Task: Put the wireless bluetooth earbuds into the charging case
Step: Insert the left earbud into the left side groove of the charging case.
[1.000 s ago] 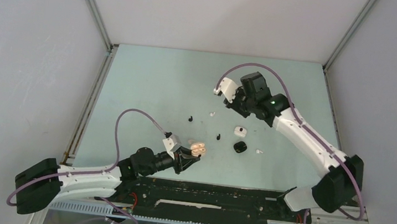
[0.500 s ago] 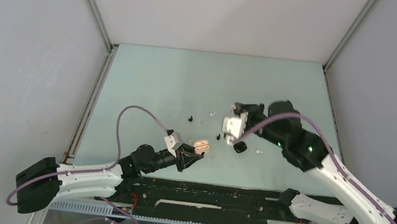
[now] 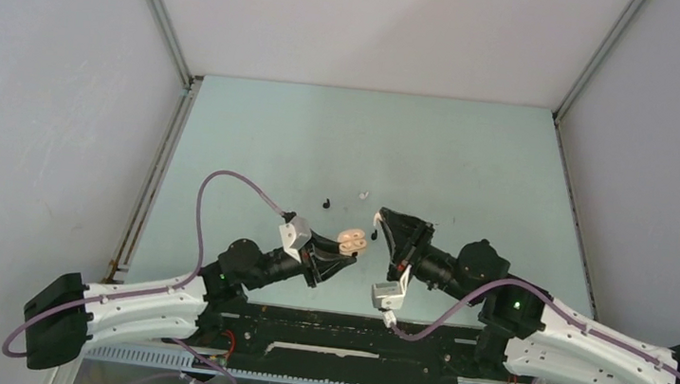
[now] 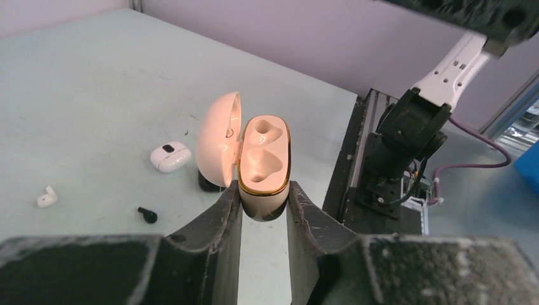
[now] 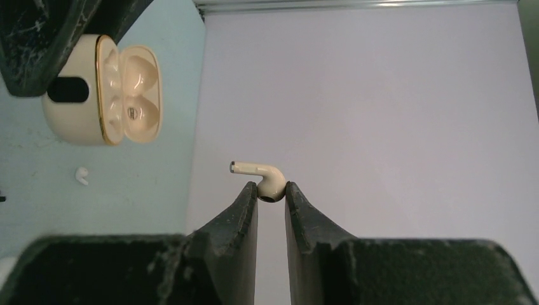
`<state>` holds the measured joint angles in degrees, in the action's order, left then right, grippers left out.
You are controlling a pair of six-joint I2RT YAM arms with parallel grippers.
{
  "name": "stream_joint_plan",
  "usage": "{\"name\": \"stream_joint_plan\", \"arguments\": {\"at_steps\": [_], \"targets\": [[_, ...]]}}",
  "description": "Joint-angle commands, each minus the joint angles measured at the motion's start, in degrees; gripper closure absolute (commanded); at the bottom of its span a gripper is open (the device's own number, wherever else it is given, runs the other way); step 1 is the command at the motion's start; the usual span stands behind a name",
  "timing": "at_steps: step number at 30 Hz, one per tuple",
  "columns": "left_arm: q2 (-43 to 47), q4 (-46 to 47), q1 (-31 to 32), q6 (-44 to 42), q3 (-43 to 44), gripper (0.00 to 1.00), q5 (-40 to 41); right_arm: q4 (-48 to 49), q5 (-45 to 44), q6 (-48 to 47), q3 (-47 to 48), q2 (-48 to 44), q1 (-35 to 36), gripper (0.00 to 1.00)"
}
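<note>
My left gripper [image 4: 264, 194] is shut on the base of an open cream charging case [image 4: 264, 162], its lid [image 4: 219, 140] swung to the left and both sockets bare. In the top view the case [image 3: 351, 240] hangs just left of my right gripper [image 3: 380, 223]. The right gripper [image 5: 271, 190] is shut on a cream earbud [image 5: 264, 176], pinched by its round head with the stem pointing left. From the right wrist the case [image 5: 105, 89] shows at upper left, apart from the bud. Loose on the table lie a white earbud [image 4: 46, 197] and a black earbud [image 4: 147, 215].
A closed white case [image 4: 170, 156] and a black case [image 4: 204, 184], partly hidden behind the cream lid, sit on the pale green table [image 3: 322, 142]. More small buds, one black [image 3: 325, 203] and one white [image 3: 363, 195], lie farther back. The black rail [image 3: 350, 331] runs along the near edge.
The right arm has swung from the back of the table down toward the near middle, bringing its gripper beside the cream case. The left gripper has raised the case slightly.
</note>
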<state>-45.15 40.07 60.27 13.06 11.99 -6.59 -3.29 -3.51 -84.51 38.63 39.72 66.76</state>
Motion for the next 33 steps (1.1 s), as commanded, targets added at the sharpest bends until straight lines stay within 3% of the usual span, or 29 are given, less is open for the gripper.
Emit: {"name": "stream_joint_plan", "arguments": {"at_steps": [1,9,16,33], "targets": [[-2.33,-0.85,0.11,0.35,5.32,1.00,-1.89,12.96,-3.87,-1.16,-0.29,3.49,0.71,1.00],[-3.31,-2.93,0.11,4.94,8.76,1.00,2.59,21.73,-4.49,-6.45,-6.70,2.93,5.76,1.00],[-2.46,-3.13,0.11,3.97,9.15,1.00,2.12,26.71,-4.15,-12.26,-10.87,4.22,7.59,1.00],[-1.47,-4.34,0.20,0.31,8.50,1.00,-1.29,27.51,-5.42,-15.58,-11.11,8.87,7.59,1.00]]}}
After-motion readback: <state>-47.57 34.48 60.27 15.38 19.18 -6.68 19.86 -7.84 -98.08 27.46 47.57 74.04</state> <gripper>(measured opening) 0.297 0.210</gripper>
